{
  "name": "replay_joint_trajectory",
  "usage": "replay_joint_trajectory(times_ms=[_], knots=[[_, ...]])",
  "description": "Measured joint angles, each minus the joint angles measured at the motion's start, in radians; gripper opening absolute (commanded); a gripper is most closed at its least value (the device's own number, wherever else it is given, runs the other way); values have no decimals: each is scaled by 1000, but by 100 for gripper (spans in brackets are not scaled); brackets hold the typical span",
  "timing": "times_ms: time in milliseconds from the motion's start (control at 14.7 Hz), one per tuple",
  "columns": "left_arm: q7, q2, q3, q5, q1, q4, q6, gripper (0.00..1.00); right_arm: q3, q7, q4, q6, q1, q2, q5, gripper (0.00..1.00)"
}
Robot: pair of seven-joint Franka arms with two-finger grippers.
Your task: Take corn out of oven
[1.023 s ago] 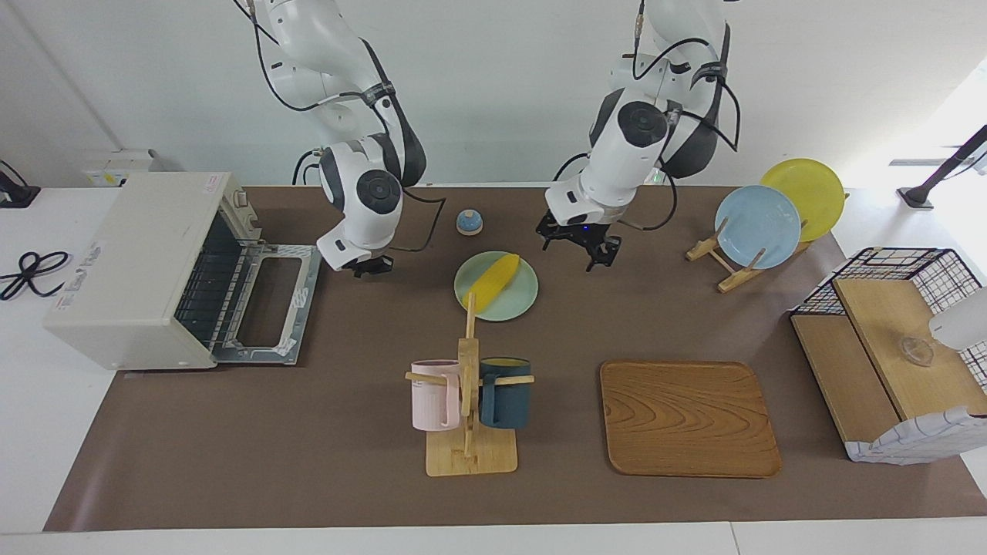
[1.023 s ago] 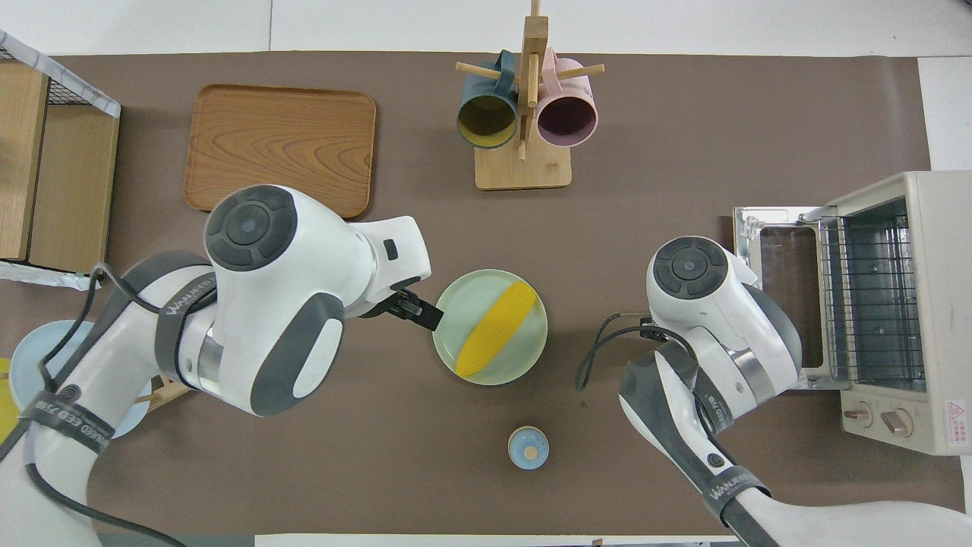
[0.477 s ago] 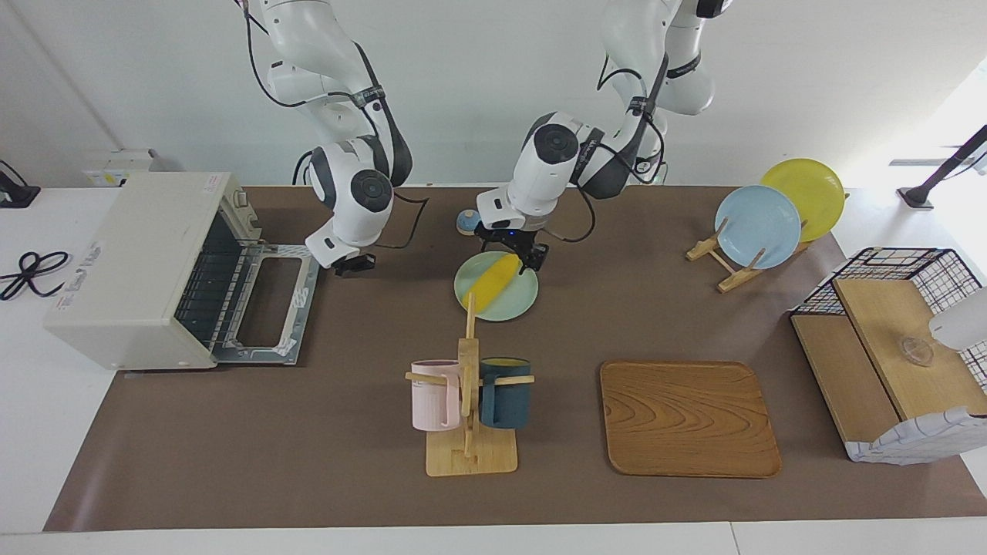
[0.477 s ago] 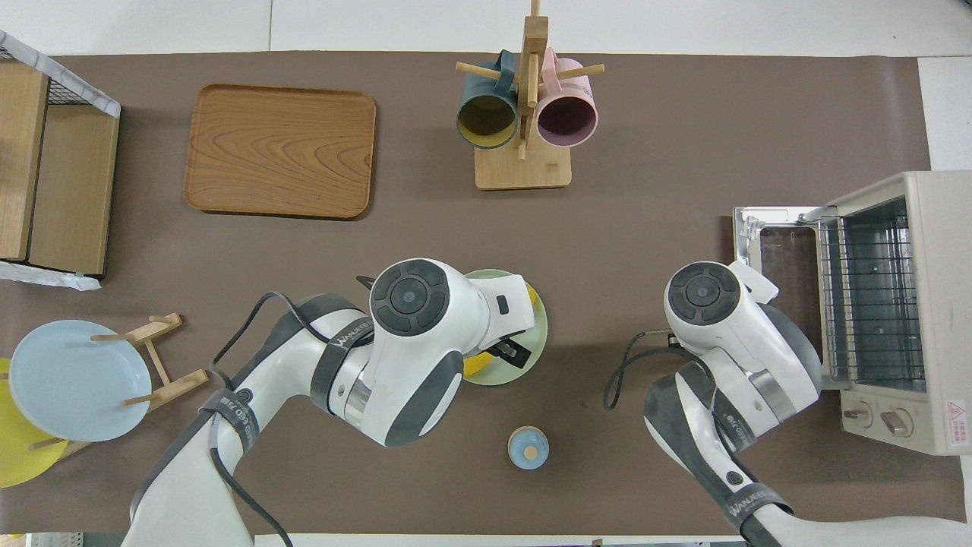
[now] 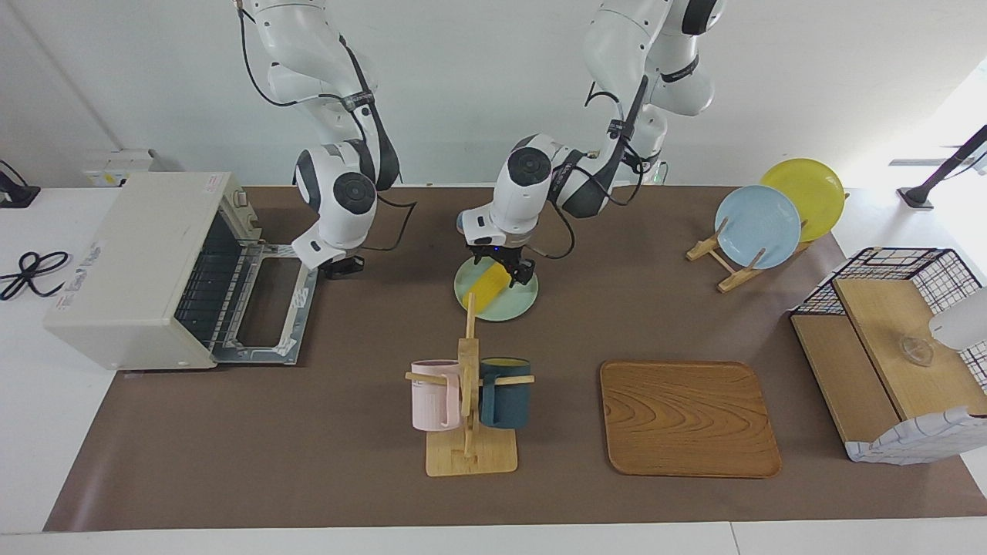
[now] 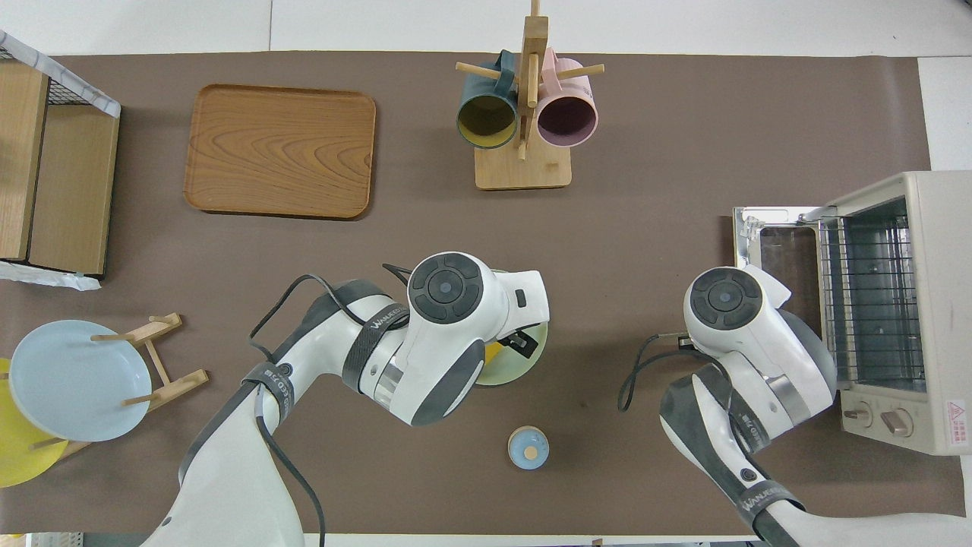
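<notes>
The corn (image 5: 487, 287) lies on a pale green plate (image 5: 509, 307) in the middle of the table, outside the oven. Only a sliver of the corn (image 6: 492, 352) shows under the left arm in the overhead view. My left gripper (image 5: 503, 267) is low over the end of the corn nearer the robots, with its fingers open on either side of it. The off-white oven (image 5: 143, 266) stands at the right arm's end with its door (image 5: 271, 304) dropped open and its rack bare. My right gripper (image 5: 340, 268) hangs beside the door's edge and holds nothing that I can see.
A small blue bell (image 6: 528, 447) sits nearer the robots than the plate. A mug rack (image 5: 469, 401) with a pink and a dark blue mug stands farther out, beside a wooden tray (image 5: 688, 418). A plate stand (image 5: 759, 226) and a wire basket (image 5: 887, 347) are at the left arm's end.
My left arm swung from beside the green plate to over it and lowered its gripper around the corn's end. My right gripper drifted a little toward the oven door.
</notes>
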Motion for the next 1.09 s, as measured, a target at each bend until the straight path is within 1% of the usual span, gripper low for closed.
replay_joint_trajectory(times_ms=[341,409,477,545,614,682,750,818,1091], knots=[[-4,24,0,0,-1,0,20,100,0,0,-3,-7,0,-3,-66,0],[-11,25,0,0,-1,0,24,95,0,0,-3,-11,0,-4,-79,0],[-19,26,0,1,-4,-2,31,81,1,0,-4,-12,0,-5,-85,0],[-23,27,0,1,-10,-5,41,57,3,0,-4,-15,0,-5,-90,0],[-28,29,0,1,-15,-7,46,39,6,0,-3,-19,1,-5,-97,0],[-31,31,0,1,-18,-8,48,27,8,0,2,-32,3,-5,-100,0],[-33,33,0,1,-20,-8,49,18,11,0,14,-57,5,-6,-101,0],[-34,33,0,1,-21,-8,49,0,17,-3,31,-91,7,-8,-101,0],[-43,32,6,1,-21,-7,49,0,24,-131,132,-278,10,-33,-97,0]])
